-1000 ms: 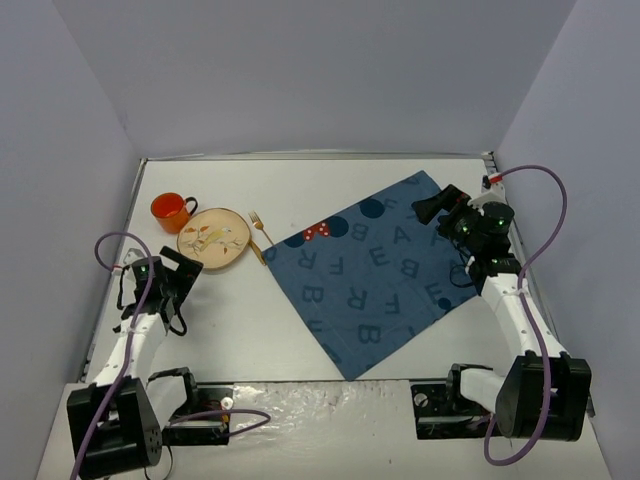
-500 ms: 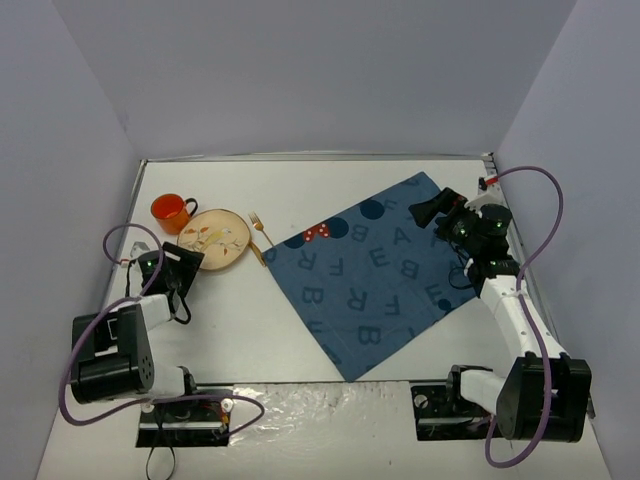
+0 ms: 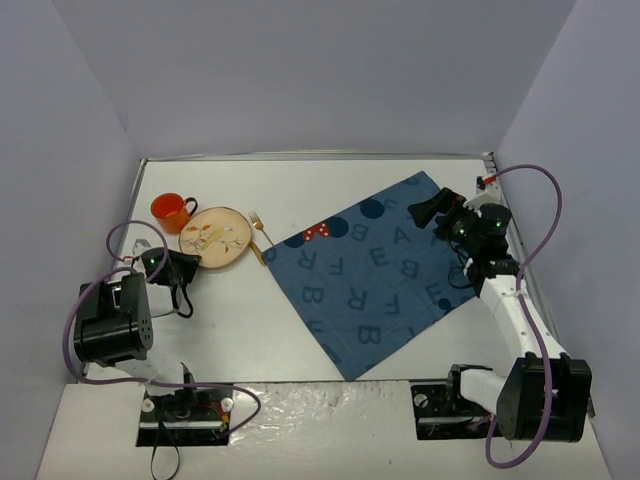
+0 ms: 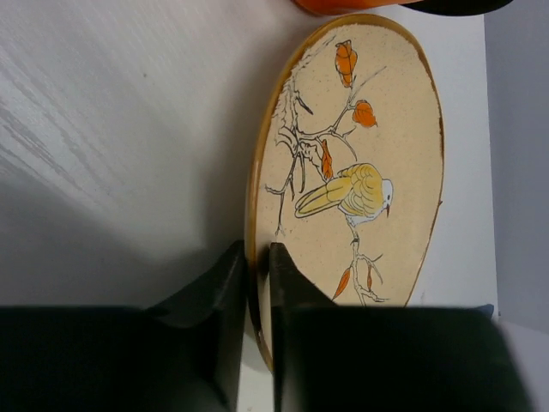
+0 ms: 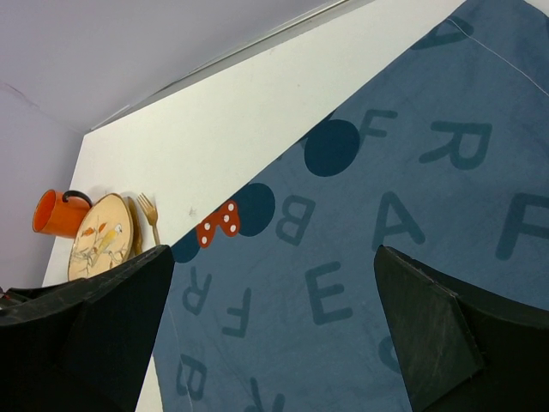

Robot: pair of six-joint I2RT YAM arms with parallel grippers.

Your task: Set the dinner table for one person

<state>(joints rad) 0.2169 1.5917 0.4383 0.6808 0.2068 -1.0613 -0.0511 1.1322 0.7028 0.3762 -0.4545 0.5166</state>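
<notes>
A cream plate (image 3: 215, 237) painted with a bird lies on the white dinner table (image 3: 300, 190) at the left. My left gripper (image 3: 186, 266) is shut on its near-left rim. The left wrist view shows the plate (image 4: 360, 154) with its brown edge pinched between my two black fingers (image 4: 257, 266). An orange cup (image 3: 172, 210) stands just behind the plate. A gold fork (image 3: 260, 232) lies at its right side. My right gripper (image 3: 426, 210) hangs open over the far right corner of the blue letter-printed cloth (image 3: 385, 265), with nothing between its fingers (image 5: 274, 309).
The cloth (image 5: 360, 215) lies spread diagonally over the middle and right of the table, a red dotted bow (image 5: 218, 223) printed near its left corner. Grey walls close in the left, back and right sides. Purple cables loop beside both arms.
My left gripper has moved forward to the plate's rim and shut on it, the arm folding back toward the left wall. The right gripper has hardly moved.
</notes>
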